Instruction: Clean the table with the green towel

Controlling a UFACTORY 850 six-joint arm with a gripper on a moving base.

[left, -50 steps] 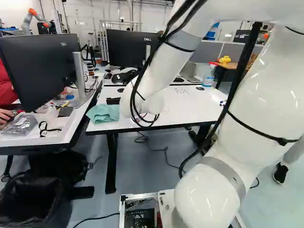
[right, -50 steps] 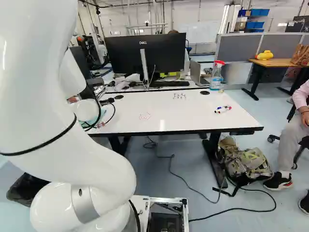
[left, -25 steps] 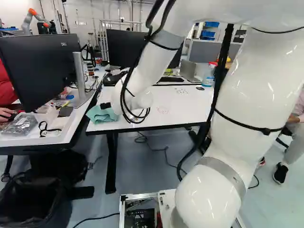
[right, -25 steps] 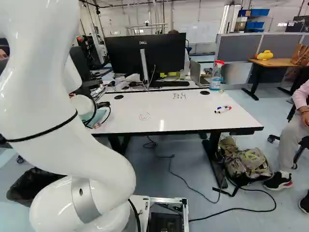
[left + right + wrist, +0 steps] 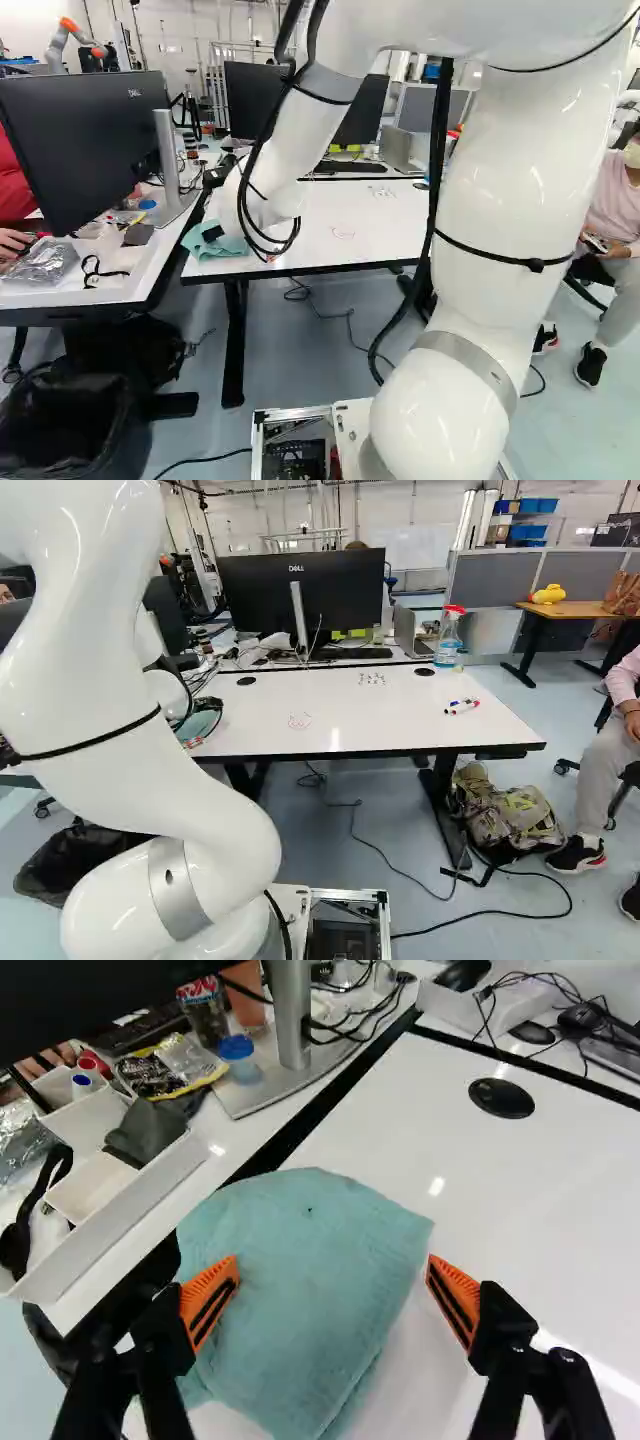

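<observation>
In the left base view, we find the green towel (image 5: 205, 248) bunched on the near left corner of the white table (image 5: 350, 230), with the arm (image 5: 500, 190) reaching over to it. It should be light and soft, so it will give way under a push instead of sliding off as a stiff piece.

In the right base view, the arm covers most of that corner; the sliver of green we see is probably the towel's right side. Well off from it, nearer the table's middle, we see a red scribble (image 5: 300, 721), which we expect to wipe.

In the wrist view, the gripper (image 5: 333, 1266) is released, its two fingers wide apart with the towel spread below and between them. We would lower over the middle and pinch up a thick fold there, since a thin edge could slip free. Nothing about it looks fragile, so a firm squeeze should be safe.
</observation>
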